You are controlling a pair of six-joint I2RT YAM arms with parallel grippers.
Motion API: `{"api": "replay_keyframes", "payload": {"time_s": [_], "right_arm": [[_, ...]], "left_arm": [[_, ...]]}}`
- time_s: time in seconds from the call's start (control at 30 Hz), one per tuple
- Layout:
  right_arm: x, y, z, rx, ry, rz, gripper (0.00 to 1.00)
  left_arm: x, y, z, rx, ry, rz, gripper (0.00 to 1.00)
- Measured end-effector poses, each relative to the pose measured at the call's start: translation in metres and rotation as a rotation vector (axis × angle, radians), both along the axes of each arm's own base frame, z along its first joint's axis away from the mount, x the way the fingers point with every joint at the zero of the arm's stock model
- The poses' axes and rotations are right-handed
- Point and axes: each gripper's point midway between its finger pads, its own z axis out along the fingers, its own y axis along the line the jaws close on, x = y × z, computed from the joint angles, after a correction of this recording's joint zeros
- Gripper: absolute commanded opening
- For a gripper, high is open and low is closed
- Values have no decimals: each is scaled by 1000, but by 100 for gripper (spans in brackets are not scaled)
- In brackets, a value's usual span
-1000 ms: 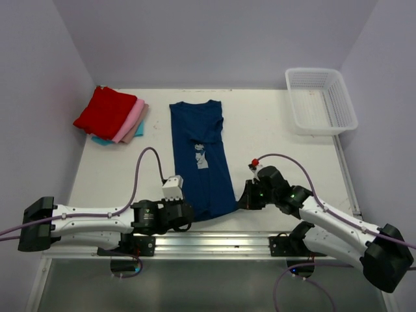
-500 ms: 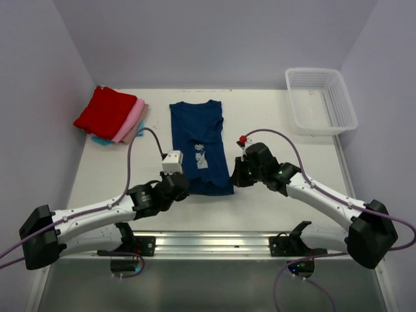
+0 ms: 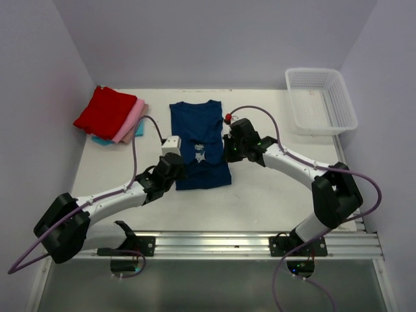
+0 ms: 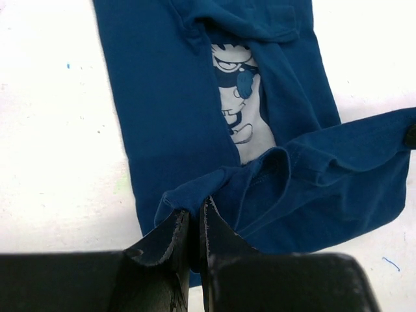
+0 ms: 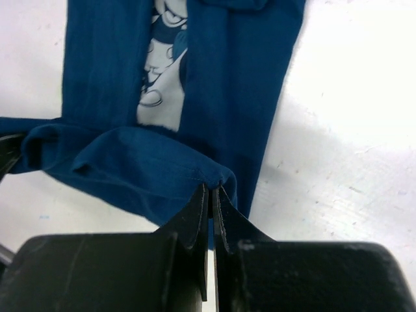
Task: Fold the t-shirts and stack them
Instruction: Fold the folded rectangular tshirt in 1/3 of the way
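One navy tee (image 3: pixel 195 123), one stack (image 3: pixel 107 112), one basket (image 3: pixel 312 71)

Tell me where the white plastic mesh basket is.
Top view: the white plastic mesh basket sits at the far right corner of the white table.

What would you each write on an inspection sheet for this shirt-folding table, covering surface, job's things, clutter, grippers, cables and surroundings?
Surface: white table, a few small marks.
Job's things: blue t-shirt lying lengthwise, near hem lifted towards its print; folded shirts stacked far left.
Clutter: white basket, far right corner.
Grippers: left gripper and right gripper each shut on the hem.
Cables: purple cables loop above both arms.
Surroundings: pale walls; metal rail at near edge.
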Motion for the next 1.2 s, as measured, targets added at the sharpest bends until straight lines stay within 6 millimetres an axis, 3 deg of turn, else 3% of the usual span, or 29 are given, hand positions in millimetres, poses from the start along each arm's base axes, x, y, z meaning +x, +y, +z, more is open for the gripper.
{"api": "replay_keyframes", "payload": {"time_s": [0.3,0.5,0.73,0.9,1.1,1.13,1.17,1.2], "right_arm": [[40,2,-5,-43,-30,-32,0],[62,8,-6,-44,-42,-39,0],[81,15,-11,-58,-44,-47,0],[103,16,-11,-87,-61,-83,0],[136,11,-3,-123,-94,-149,0],[141,10,-3,-130,-97,-161,0],[148,9,-2,-132,-100,-170,39],[154,8,-2,-136,-101,-184,55]], "left_arm": [[15,26,-7,-13,-20,63,0],[30,32,-2,-54,-50,88,0],[49,34,-29,-36,-4,79,0],[77,30,-31,-40,5,68,0],[121,23,-7,-65,-46,50,0],[127,23,-3,-68,-53,47,4],[134,23,0,-70,-62,48,29],[140,24,2,-67,-69,49,56]]}}
